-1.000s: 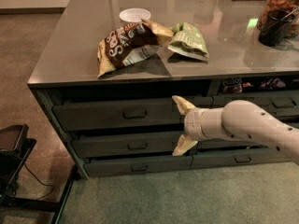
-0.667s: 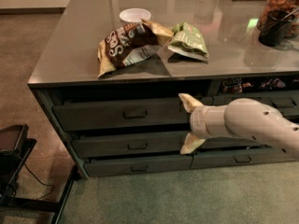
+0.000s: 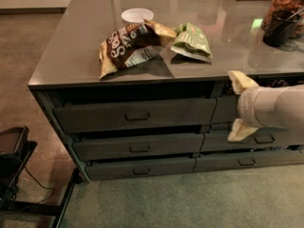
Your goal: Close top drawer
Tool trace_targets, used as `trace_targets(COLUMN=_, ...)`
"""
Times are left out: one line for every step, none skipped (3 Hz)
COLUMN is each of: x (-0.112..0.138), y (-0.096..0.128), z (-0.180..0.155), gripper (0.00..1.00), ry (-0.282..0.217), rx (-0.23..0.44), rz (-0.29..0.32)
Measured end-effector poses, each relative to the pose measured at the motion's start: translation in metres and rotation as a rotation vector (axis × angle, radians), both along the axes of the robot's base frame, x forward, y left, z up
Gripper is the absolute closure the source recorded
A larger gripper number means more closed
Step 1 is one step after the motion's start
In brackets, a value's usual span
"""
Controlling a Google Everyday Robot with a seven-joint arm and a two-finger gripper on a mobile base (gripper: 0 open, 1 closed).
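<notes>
The top drawer (image 3: 135, 114) is the wide dark grey one just under the counter's left part, with a small centred bar handle (image 3: 137, 117). It stands pulled out a little, with a dark gap above its front. My gripper (image 3: 237, 106) is open, its two pale fingers (image 3: 240, 81) spread one above the other. It hangs to the right of the top drawer, in front of the narrower drawer (image 3: 222, 109), and touches nothing. My white arm comes in from the right edge.
On the countertop (image 3: 71, 56) lie a brown chip bag (image 3: 128, 44), a green chip bag (image 3: 192, 42) and a white bowl (image 3: 137, 15). A jar (image 3: 285, 4) and dark cup (image 3: 279, 28) stand back right. Shallower drawers (image 3: 137, 146) sit below. A black stand (image 3: 14, 156) is on the floor left.
My gripper has moved to the right and a little up, from in front of the wide top drawer's right end to in front of the narrower right drawer. The drawers have not moved.
</notes>
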State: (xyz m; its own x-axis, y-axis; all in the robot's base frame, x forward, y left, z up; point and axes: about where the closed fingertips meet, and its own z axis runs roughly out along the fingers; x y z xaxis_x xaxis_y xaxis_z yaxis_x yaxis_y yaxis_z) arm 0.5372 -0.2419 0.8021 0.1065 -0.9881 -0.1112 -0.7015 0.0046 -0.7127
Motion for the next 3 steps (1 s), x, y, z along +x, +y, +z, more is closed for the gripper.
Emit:
trace_targets(x=0.0, y=-0.002, z=0.003, gripper=0.0, ry=-0.005, rx=-0.008, rz=-0.002)
trace_targets(x=-0.002, y=0.003, z=0.0, gripper=0.0, ry=0.004, rx=0.018, rz=0.014)
trace_targets(x=-0.003, y=-0.034, z=-0.003, gripper=0.0, ry=0.008, rx=0.035, rz=-0.027)
